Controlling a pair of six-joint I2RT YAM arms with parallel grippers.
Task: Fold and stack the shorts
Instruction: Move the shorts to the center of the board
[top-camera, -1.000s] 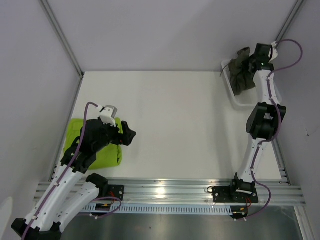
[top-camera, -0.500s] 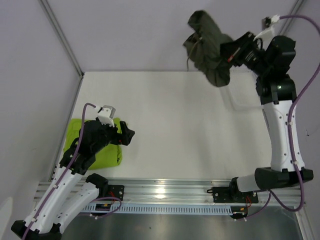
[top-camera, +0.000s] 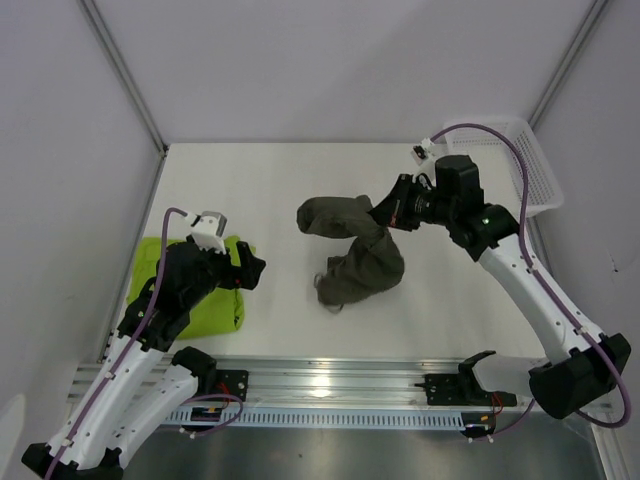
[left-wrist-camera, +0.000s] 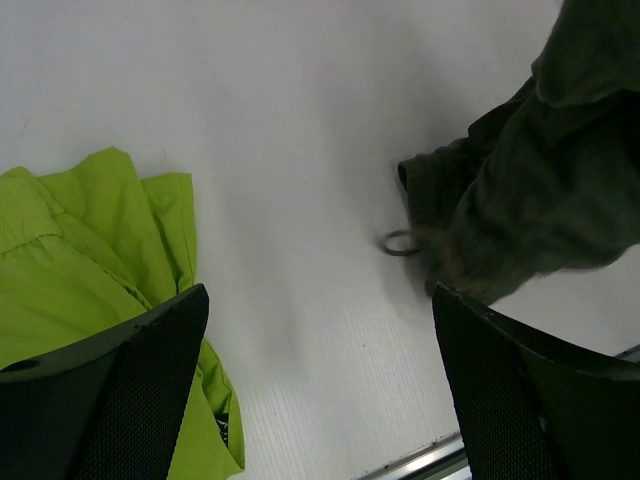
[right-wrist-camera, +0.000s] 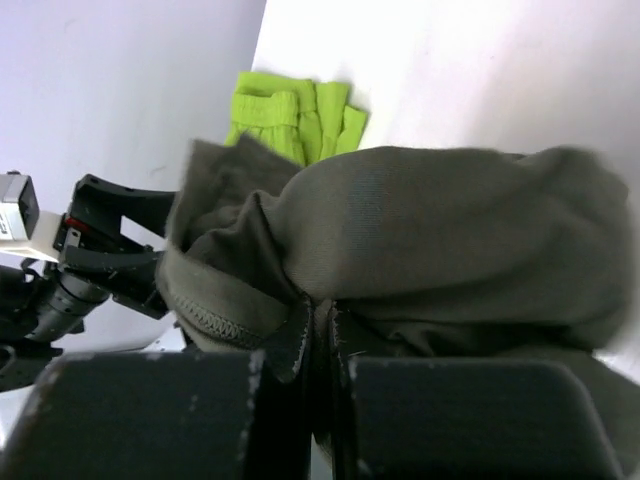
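The white tabletop (top-camera: 300, 190) fills the overhead view, with both arms mounted along its near edge. The right arm (top-camera: 520, 270) reaches inward from the right toward the middle. The left arm (top-camera: 150, 320) bends over the near left corner.

The dark olive-grey shorts (top-camera: 365, 265) hang bunched from the right claw (top-camera: 385, 212). One lobe is thrown out to the left, and the lower mass reaches the tabletop near its centre. The right wrist view shows this claw's fingers pressed together on a fold of the olive cloth (right-wrist-camera: 450, 230).

The lime green shorts (top-camera: 215, 310) lie folded flat at the near left of the tabletop, partly under the left arm and well apart from the olive pair. The white mesh basket (top-camera: 530, 165) sits at the far right corner.

The left claw (top-camera: 250, 270) hangs just beside the right edge of the green pair. Its fingers (left-wrist-camera: 110, 380) are spread wide and grip nothing, with bare tabletop between them.

A drawstring loop (left-wrist-camera: 400, 243) shows at the lower edge of the olive cloth in the left wrist view.
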